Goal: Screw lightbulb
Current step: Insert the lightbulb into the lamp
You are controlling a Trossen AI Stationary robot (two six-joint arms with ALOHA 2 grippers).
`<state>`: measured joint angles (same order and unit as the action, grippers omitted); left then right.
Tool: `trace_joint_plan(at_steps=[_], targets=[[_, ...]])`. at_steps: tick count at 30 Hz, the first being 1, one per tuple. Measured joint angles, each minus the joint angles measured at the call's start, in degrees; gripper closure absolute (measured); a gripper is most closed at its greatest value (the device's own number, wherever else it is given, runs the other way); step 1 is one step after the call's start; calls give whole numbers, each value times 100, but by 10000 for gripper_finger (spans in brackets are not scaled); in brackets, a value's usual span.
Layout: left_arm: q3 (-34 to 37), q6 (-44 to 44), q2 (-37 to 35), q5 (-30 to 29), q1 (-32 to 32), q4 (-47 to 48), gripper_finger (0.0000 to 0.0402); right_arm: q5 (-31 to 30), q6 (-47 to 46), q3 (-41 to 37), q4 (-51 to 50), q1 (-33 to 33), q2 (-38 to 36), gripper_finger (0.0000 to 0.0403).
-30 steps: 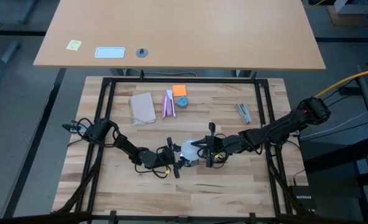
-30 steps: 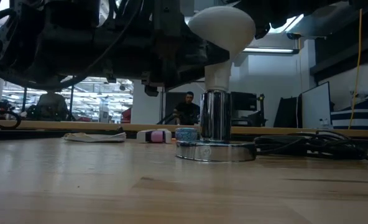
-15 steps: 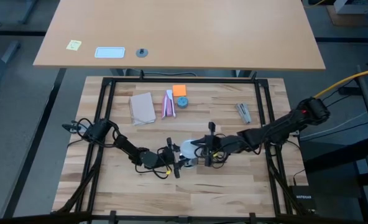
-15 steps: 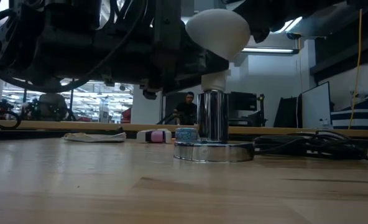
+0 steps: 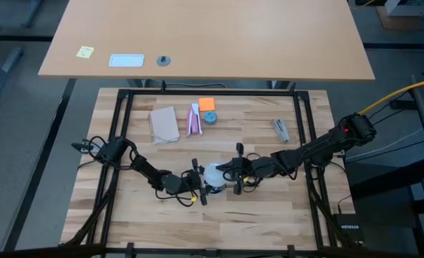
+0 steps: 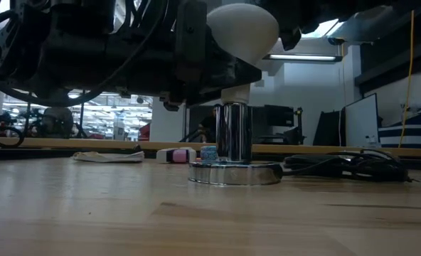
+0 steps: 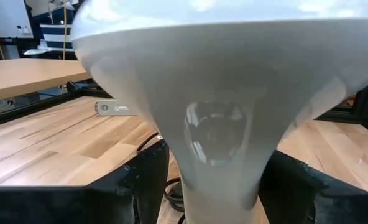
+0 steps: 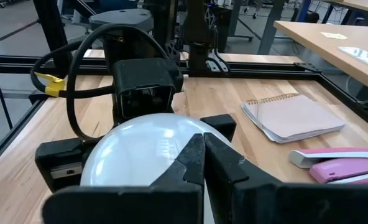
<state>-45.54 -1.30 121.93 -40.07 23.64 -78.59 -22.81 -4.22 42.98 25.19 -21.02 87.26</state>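
My left gripper [image 5: 206,188] clasps the lightbulb's [image 6: 242,30] neck over the chrome socket [image 6: 233,152]; my right gripper [image 5: 228,176] rests closed on its globe above the wooden table [image 5: 269,209].

Frosted white lightbulb [image 6: 242,30] upright, neck down

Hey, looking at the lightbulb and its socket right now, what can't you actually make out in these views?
- Lightbulb base threads, low view: hidden inside the socket.
- Socket, high view: covered by the bulb and both grippers.
- Left gripper fingertips, left wrist view: partly hidden by the bulb.
- Small grey item, high view: too small.
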Motion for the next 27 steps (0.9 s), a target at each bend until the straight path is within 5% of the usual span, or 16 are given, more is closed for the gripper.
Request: trace_joint_plan(at_steps=[12, 19, 27], targets=[[2, -17, 0, -82, 165, -42, 192, -13, 16, -7, 20, -2, 9, 398], [2, -13, 0, -1076, 377, -52, 192, -61, 16, -11, 23, -2, 11, 398], [2, -15, 0, -1023, 411, -48, 192, -59, 18, -15, 92, -2, 17, 398]])
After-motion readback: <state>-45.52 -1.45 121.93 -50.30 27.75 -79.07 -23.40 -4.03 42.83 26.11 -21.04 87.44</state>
